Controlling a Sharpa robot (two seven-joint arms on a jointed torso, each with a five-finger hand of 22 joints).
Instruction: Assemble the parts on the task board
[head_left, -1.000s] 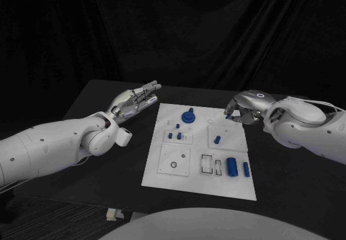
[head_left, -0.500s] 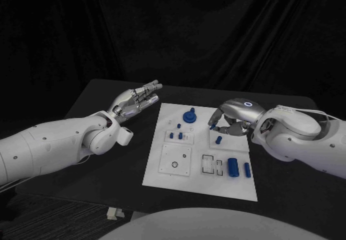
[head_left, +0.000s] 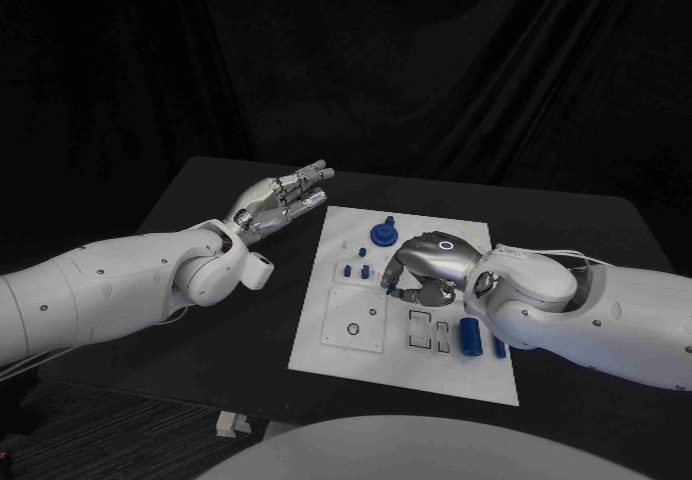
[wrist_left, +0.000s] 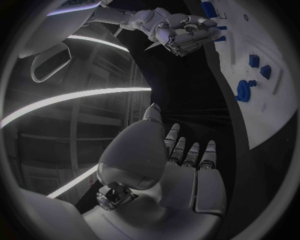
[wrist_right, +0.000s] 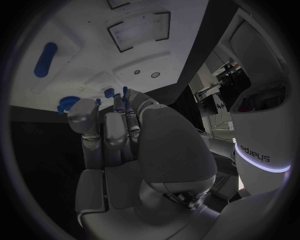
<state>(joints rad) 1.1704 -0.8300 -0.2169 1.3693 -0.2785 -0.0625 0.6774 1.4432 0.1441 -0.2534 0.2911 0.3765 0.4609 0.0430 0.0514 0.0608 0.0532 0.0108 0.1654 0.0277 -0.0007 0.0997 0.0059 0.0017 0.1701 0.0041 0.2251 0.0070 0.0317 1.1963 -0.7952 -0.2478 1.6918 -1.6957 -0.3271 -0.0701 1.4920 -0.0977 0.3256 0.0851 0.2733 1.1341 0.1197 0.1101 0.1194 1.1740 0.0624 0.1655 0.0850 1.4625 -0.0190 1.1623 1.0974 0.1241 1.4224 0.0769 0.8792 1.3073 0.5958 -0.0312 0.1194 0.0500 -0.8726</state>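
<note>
Evidently I have the silver right hand (head_left: 421, 272) curled over the middle of the white plastic task board (head_left: 335, 348), pinching a small blue part, while the left hand (head_left: 278, 203) hovers open-fingered beside it; those light, stiff, slick-looking pegs (head_left: 466, 333) want gripping across their sides.

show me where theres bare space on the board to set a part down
The near end of the task board, below the square recess plate and the large blue cylinder, is bare white. The far right corner is also free. The middle is crowded: small blue parts and the right hand hovering over them.
</note>
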